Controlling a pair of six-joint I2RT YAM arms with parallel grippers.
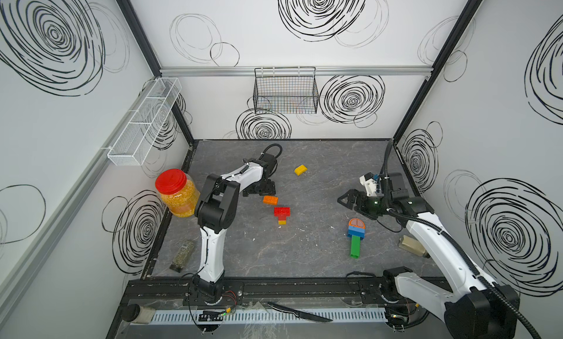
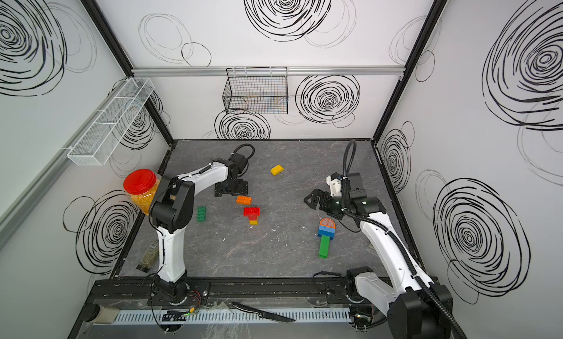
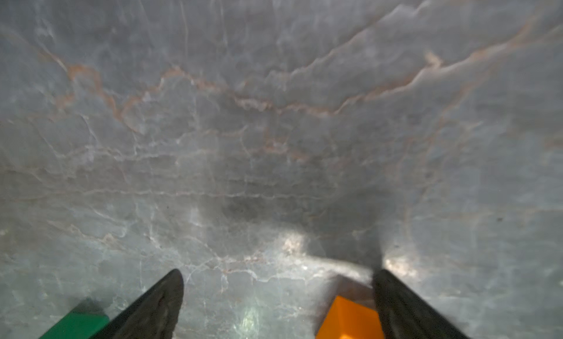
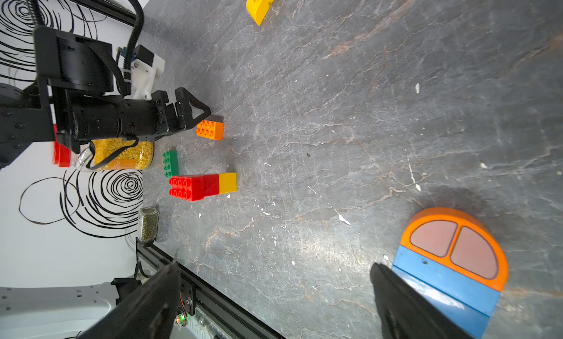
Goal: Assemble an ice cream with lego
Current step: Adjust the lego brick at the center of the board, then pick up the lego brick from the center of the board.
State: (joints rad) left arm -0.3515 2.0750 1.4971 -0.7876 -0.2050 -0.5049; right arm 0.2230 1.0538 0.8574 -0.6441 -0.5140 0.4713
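In both top views the left jaws point down at the tabletop, spread wide, with their tips just beside the orange brick. Whether they touch it cannot be told. The right jaws hang spread above the tabletop with nothing in them. They are near but apart from the dome stack, which is an orange rounded brick on a blue one on a green column, lying flat. A red-and-yellow stack lies near the orange brick, and a yellow rounded brick lies farther back. In a top view a green brick lies to the left of the red-and-yellow stack.

In the left wrist view the dark fingers stand wide apart with bare tabletop between them. The orange brick sits just inside one finger, and the green brick lies outside the other. The blur hides any contact.

In the right wrist view the fingers are wide apart, and one passes in front of the blue part of the dome stack. Across the tabletop the left jaws end just by the orange brick. The green brick and red-and-yellow stack lie beside it.
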